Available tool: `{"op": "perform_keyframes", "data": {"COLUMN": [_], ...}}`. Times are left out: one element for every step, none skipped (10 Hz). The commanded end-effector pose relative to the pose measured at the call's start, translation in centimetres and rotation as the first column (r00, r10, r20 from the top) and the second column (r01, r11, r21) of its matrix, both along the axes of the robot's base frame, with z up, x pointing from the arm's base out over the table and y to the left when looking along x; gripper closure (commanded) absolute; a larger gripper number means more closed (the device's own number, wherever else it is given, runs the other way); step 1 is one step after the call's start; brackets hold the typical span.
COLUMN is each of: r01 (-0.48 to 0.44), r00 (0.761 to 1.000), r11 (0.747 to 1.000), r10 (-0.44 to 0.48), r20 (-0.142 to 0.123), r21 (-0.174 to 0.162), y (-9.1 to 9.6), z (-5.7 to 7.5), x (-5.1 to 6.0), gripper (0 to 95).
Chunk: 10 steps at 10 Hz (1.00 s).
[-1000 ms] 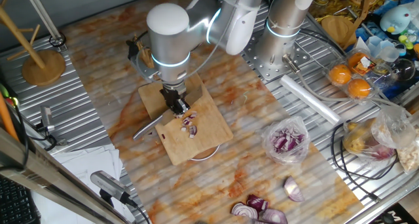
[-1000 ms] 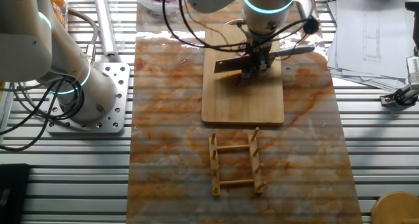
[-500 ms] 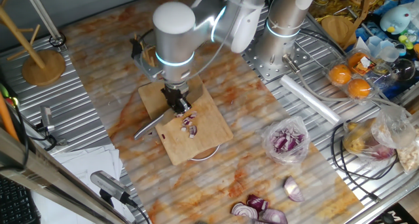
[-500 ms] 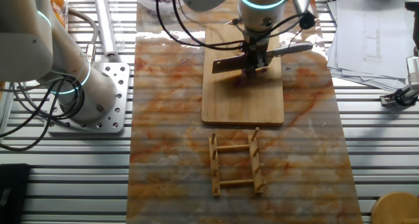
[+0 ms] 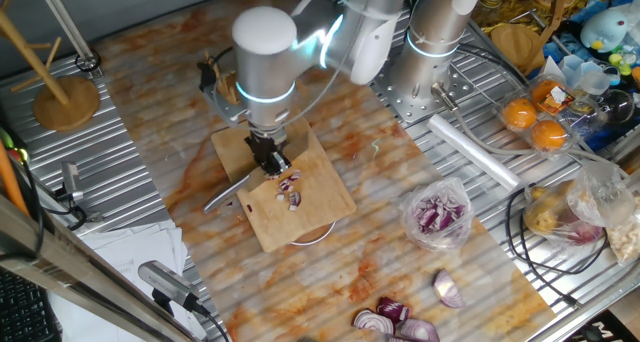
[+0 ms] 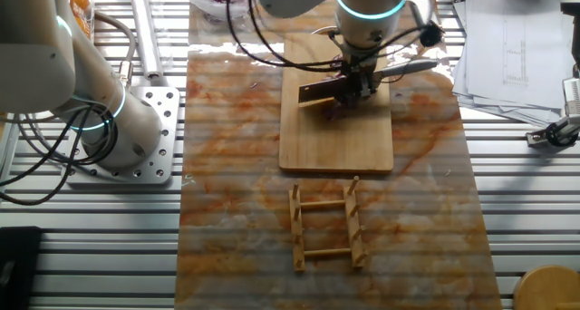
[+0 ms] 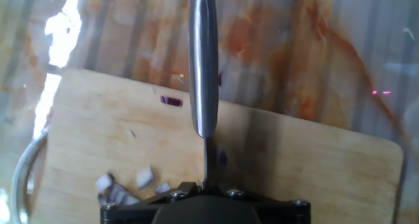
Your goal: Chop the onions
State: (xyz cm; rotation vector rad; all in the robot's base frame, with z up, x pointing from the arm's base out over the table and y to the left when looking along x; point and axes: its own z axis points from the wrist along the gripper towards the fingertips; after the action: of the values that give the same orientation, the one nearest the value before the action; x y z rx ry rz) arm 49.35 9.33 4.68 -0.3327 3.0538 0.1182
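**Knife over the onion bits**

In the hand view we start nearest, at 7 o'clock: the onions (image 7: 124, 188) lie as small loose bits on the board (image 7: 314, 171). They look light, slick and apt to scatter, so we judge a straight downward press best. Our gripper (image 5: 268, 154) is clamped on the knife (image 7: 203, 60), whose handle runs toward 12 o'clock. Farther off, the mat (image 7: 281, 47).

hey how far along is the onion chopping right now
Partly done. Small cut onions already lie on the cutting board, some diced fine, others chunkier. The gripper is shut on the knife, whose blade is over the board at the pile. Left: chopping the chunkier pieces down. Bigger onion halves sit off the board, uncut.
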Motion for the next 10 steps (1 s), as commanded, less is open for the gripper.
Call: {"op": "perform_keyframes", "data": {"r01": [0.008,0.013,0.018,0.019,0.019,0.019,0.02,0.021,0.02,0.015], "r00": [1.0,1.0,1.0,1.0,1.0,1.0,1.0,0.999,0.999,1.0], "r11": [0.999,0.999,0.999,0.999,0.999,0.999,0.999,0.999,0.999,0.999], "r10": [-0.007,-0.012,-0.017,-0.018,-0.018,-0.018,-0.019,-0.02,-0.019,-0.014], "r20": [0.014,0.015,0.018,0.017,0.02,0.022,0.024,0.025,0.026,0.027], "r21": [-0.036,-0.04,-0.041,-0.045,-0.044,-0.044,-0.044,-0.045,-0.044,-0.037], "y": [-0.2,-0.3,-0.4,-0.6,-0.9,-1.1,-1.2,-1.3,-1.4,-1.4], "z": [1.4,1.5,1.5,1.5,1.5,1.5,1.4,1.1,0.8,0.2], "x": [-0.6,-0.6,-0.6,-0.6,-0.5,-0.4,-0.3,-0.2,-0.1,0.0], "gripper": [95.0,95.0,95.0,95.0,95.0,95.0,95.0,95.0,95.0,95.0]}}
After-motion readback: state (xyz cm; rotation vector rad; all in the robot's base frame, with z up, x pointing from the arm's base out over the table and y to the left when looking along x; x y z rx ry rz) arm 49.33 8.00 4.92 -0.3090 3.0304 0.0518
